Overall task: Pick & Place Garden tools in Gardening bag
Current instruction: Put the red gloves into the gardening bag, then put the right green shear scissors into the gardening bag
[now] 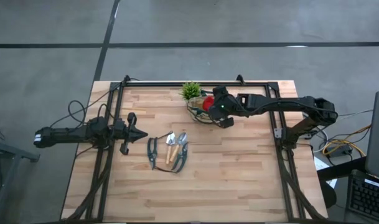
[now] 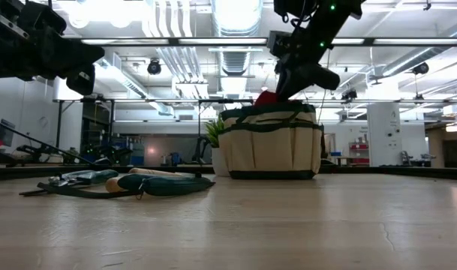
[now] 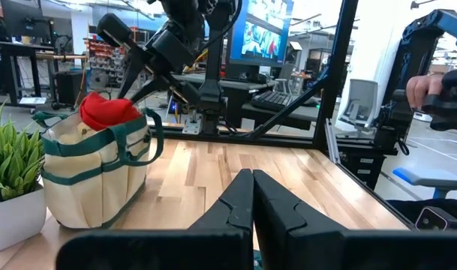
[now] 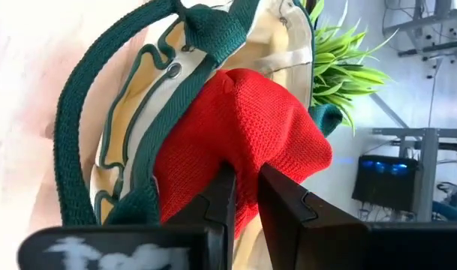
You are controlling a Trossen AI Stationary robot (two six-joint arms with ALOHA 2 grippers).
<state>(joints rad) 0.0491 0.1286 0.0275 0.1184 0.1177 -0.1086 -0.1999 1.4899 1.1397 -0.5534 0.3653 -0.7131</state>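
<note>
One red knitted glove (image 4: 243, 142) is pinched in the right gripper (image 4: 243, 199) just above the gardening bag (image 2: 272, 142), poised over its mouth for release. Remaining tools (image 1: 169, 149) lie mid-table, near the left gripper (image 1: 139, 133), which waits with fingers closed on nothing.

Knitted red lump (image 4: 243, 142) – coarse wool-like cloth – against the bag (image 4: 130, 135) of matt canvas with ribbed green webbing.
</note>
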